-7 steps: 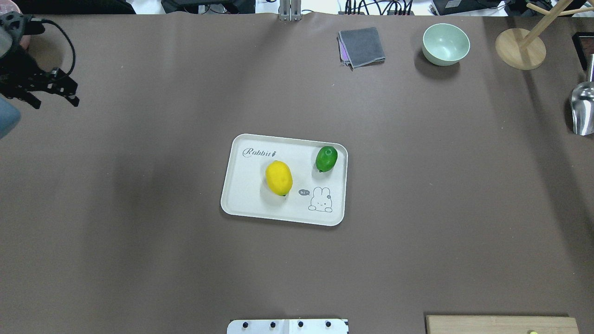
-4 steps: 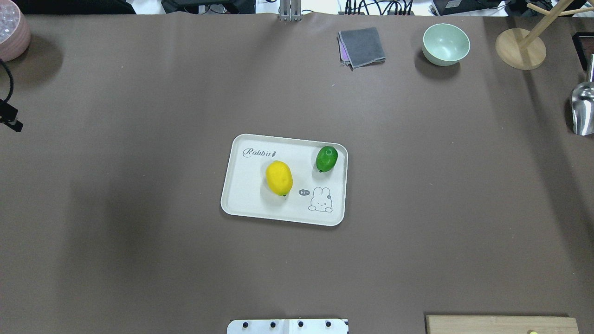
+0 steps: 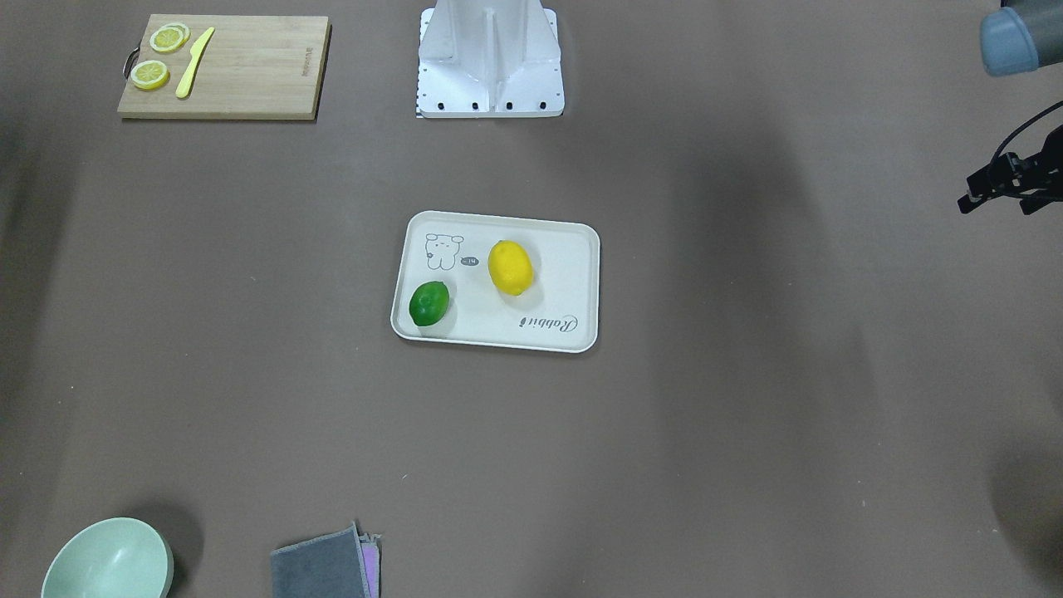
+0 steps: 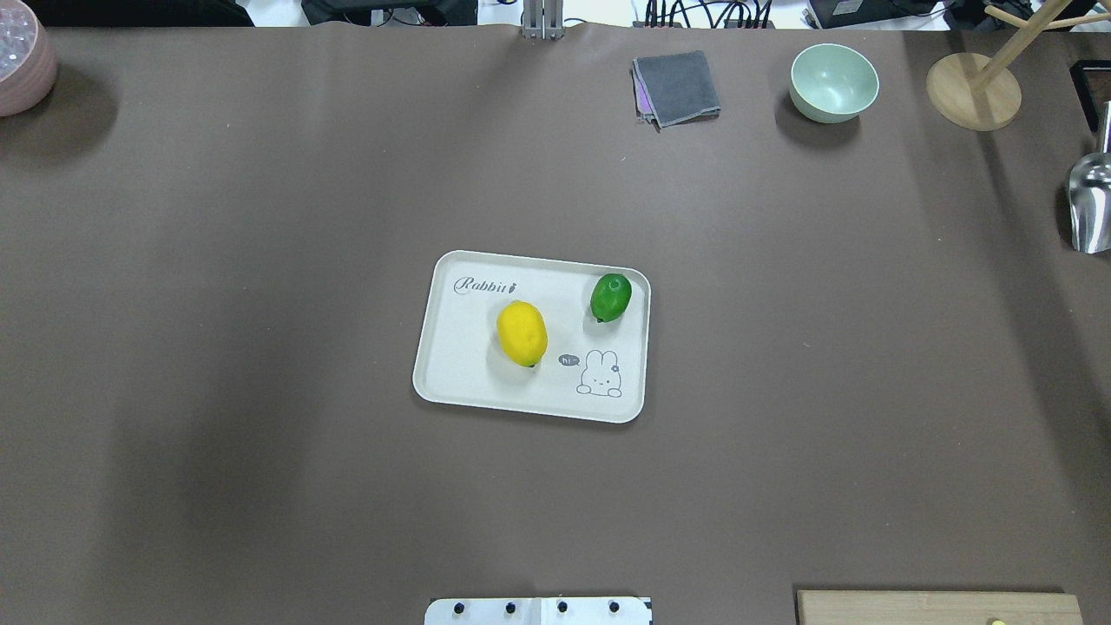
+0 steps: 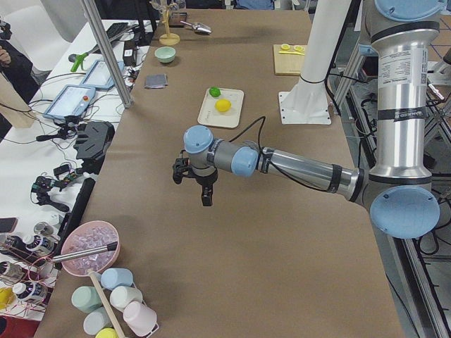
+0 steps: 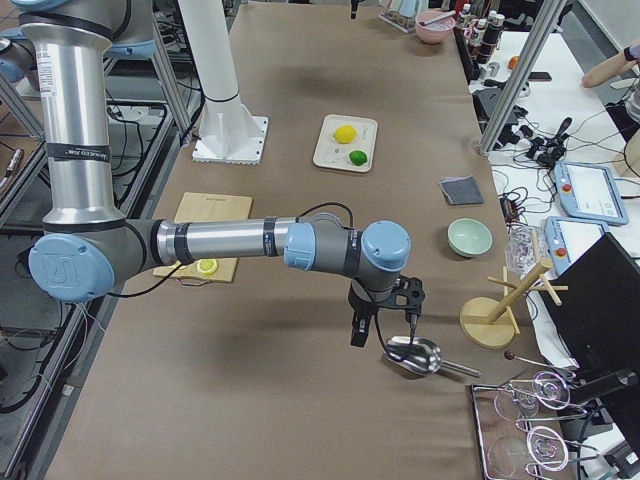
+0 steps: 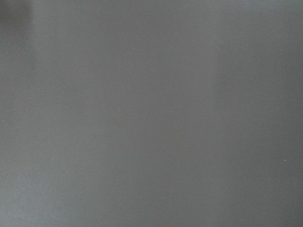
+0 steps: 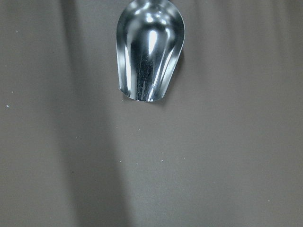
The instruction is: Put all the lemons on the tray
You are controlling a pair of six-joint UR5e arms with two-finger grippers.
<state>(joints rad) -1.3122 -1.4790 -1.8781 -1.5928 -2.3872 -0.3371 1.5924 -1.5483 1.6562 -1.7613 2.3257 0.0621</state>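
The cream tray (image 4: 460, 365) lies at the table's middle. The yellow lemon (image 4: 522, 333) and the green lemon (image 4: 611, 297) both rest on it, apart from each other; they also show in the front view, yellow (image 3: 510, 267) and green (image 3: 429, 303). My left gripper (image 3: 995, 206) hangs open and empty at the table's far left end, well away from the tray, and shows in the left side view (image 5: 192, 189). My right gripper (image 6: 365, 335) shows only in the right side view, over a metal scoop; it is open.
A cutting board (image 3: 249, 66) with lemon slices and a yellow knife lies near the robot base (image 3: 490, 66). A green bowl (image 4: 833, 82), grey cloth (image 4: 677, 87), wooden stand (image 4: 972, 91), metal scoop (image 8: 149, 52) and pink bowl (image 4: 22, 69) stand along the table's edges.
My left gripper has pulled back leftward and left the overhead view. The lemons and the tray have not moved.
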